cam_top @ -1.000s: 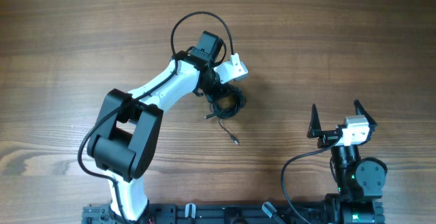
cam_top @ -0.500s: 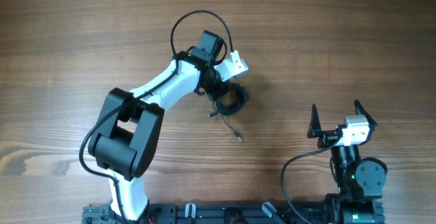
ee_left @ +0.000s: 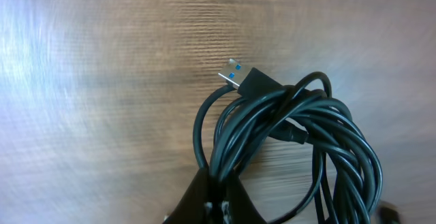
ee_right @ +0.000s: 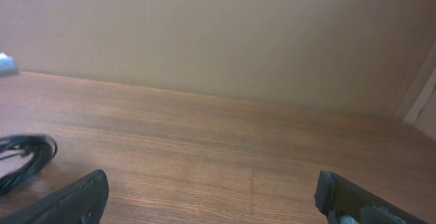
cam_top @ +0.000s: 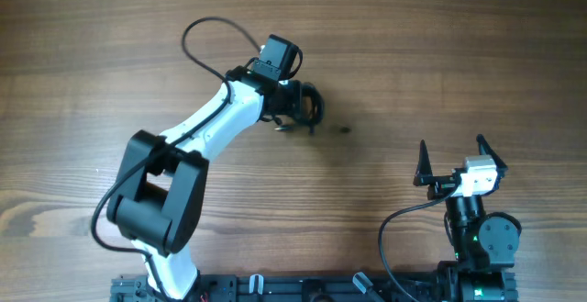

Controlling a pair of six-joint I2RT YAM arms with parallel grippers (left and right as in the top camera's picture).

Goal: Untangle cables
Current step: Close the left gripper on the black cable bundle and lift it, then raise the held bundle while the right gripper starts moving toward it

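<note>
**Work surface.** The table (cam_top: pixel 92 82) is brown wood with a fine lengthwise grain and a matt finish. In the left wrist view its surface is blurred.

**Left gripper.** The left gripper (cam_top: pixel 293 108) sits at the end of the white-and-black arm. In the left wrist view, the left gripper (ee_left: pixel 211 200) shows two dark, smooth fingers that meet in a narrow wedge. The jaws are closed together at the bundle.

**Task item.** The thin, black, round-section cables (cam_top: pixel 304 109) are held at the left gripper as one tangled coil. In the left wrist view, the cables (ee_left: pixel 306 139) form overlapping glossy loops with a rubbery sheath, spreading away from the left gripper. The number of separate cords cannot be determined. A flat rectangular metal plug (ee_left: pixel 234 73) with blue inserts and a black moulded housing projects from the coil on the side away from the left gripper. Whether the coil touches the table cannot be determined.

**Right gripper.** The right gripper (cam_top: pixel 451 155) is well apart from the left gripper and its jaws are spread wide, holding nothing. In the right wrist view, the right gripper (ee_right: pixel 211 203) shows two dark, blunt fingertips at the lower corners. The cables (ee_right: pixel 24 157) appear at the left edge.
</note>
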